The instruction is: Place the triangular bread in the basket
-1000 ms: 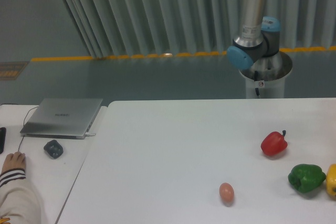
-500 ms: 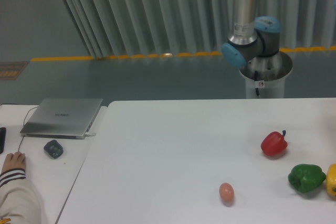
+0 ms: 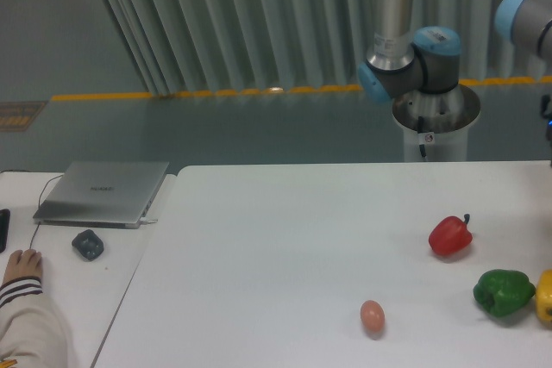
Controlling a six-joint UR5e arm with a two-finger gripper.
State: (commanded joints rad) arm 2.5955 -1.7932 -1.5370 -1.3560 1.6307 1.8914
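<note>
Over on the far left, a person's hand [image 3: 19,266] rests on the side desk, with a dark mouse [image 3: 87,244] and a closed laptop [image 3: 102,192] next to it, none of them moved since a second ago.

Now the white tabletop [image 3: 285,247]: a small egg [image 3: 372,315] sits near the front edge, exactly where it was. Behind it, the arm's upright link [image 3: 393,6] has drifted leftward over the last second, and its blue-capped joint [image 3: 412,73] has swung with it.

Further right, the red pepper [image 3: 450,236], then the green pepper [image 3: 504,292], and the yellow pepper [image 3: 544,296] cut by the frame edge, all unmoved.

Here's the new bit: at the top right a second blue-capped joint [image 3: 523,19] has come into view that was absent half a second ago. So your arm is folding and bringing its far end round on the right.

The tool itself? You can't see it; it's out of frame, so whether it is spread or pressed together cannot be told. Without it, nothing can be placed relative to it either.

And the triangular bread is nowhere in view, nor the basket. My read: you're still in the approach, with the grasp not yet begun, and both likely lie beyond the right edge.
</note>
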